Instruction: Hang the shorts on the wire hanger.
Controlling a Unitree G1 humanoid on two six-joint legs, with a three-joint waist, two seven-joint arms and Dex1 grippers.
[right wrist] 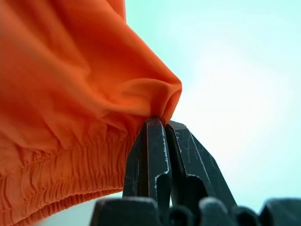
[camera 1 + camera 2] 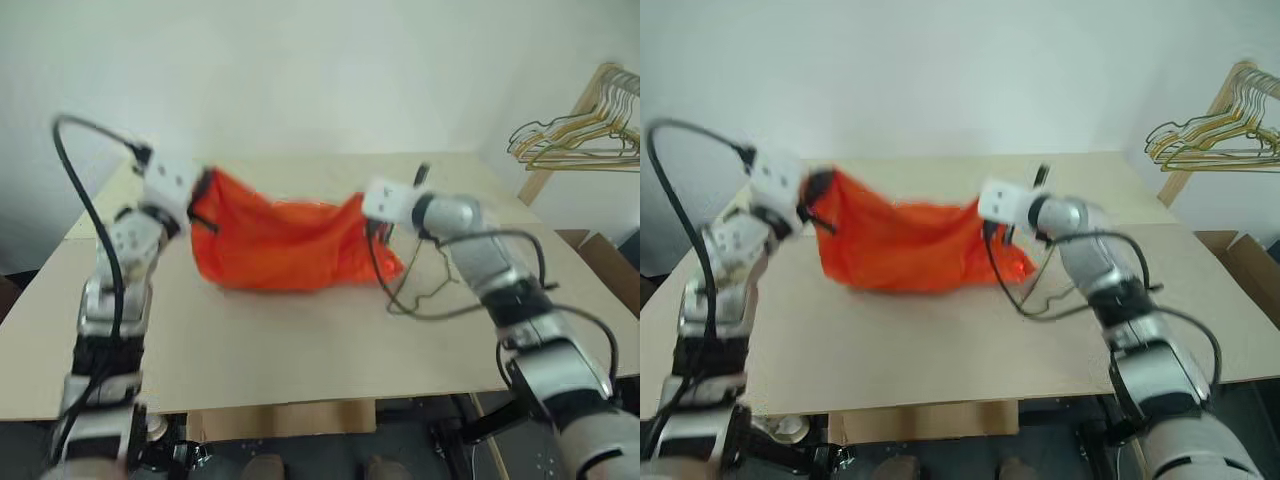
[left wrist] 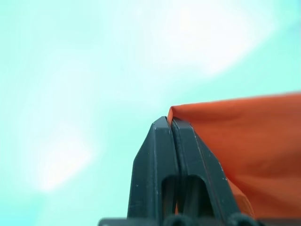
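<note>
Now both pincers [image 3: 170,123] [image 1: 162,123] pinch the shorts [image 2: 285,245] aloft.

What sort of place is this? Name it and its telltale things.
Probably a plain test room for laundry tasks: a bare beige cardboard-topped table, a wooden rack of gold and grey wire hangers against a blank white wall.

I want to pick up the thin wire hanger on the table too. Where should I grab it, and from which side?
Judging by its pose, grab the wire hanger on a bare wire stretch, from the right gripper's side. It lies flat, and the shorts hang over its other end.
</note>
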